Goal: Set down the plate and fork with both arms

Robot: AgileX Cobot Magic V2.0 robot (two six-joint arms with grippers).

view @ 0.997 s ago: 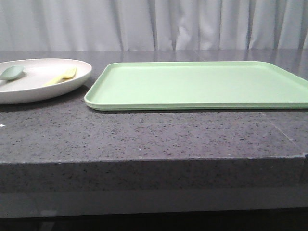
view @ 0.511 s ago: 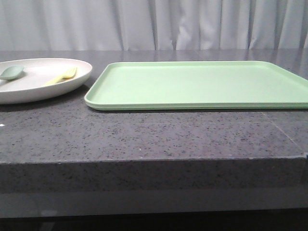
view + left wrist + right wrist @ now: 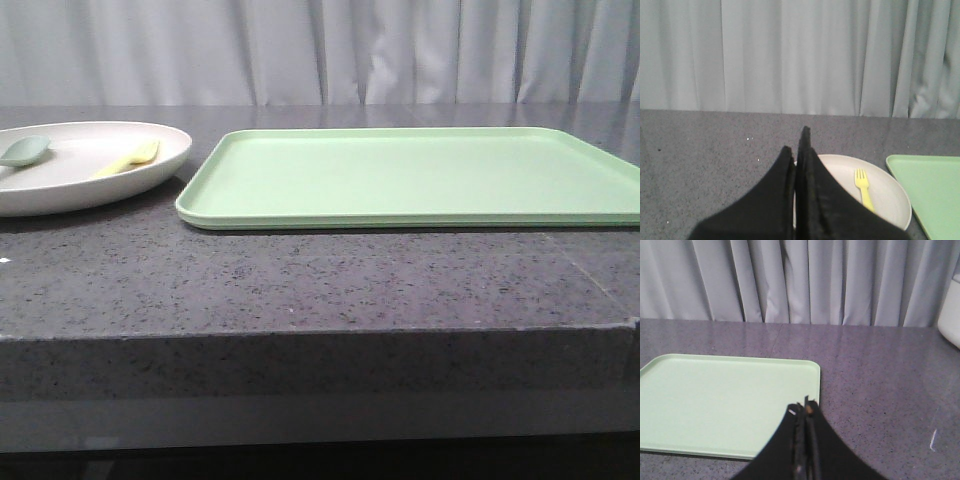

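Nothing on the counter had moved since a second before. Both grippers, left gripper (image 3: 799, 150) and right gripper (image 3: 803, 412), stayed pressed together, empty; the plate (image 3: 890, 192) and fork (image 3: 863, 189) lay just ahead of the left one, untouched.

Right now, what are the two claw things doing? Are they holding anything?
Left gripper: closed, holding nothing.
Right gripper: closed, holding nothing.

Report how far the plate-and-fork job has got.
Nothing looks done yet. The plate sits on the counter left of the tray, with the fork and a spoon lying in it. In hand: nothing; the left hand and right hand are both shut and empty, off the objects. Left: grasping and placing plate and fork.
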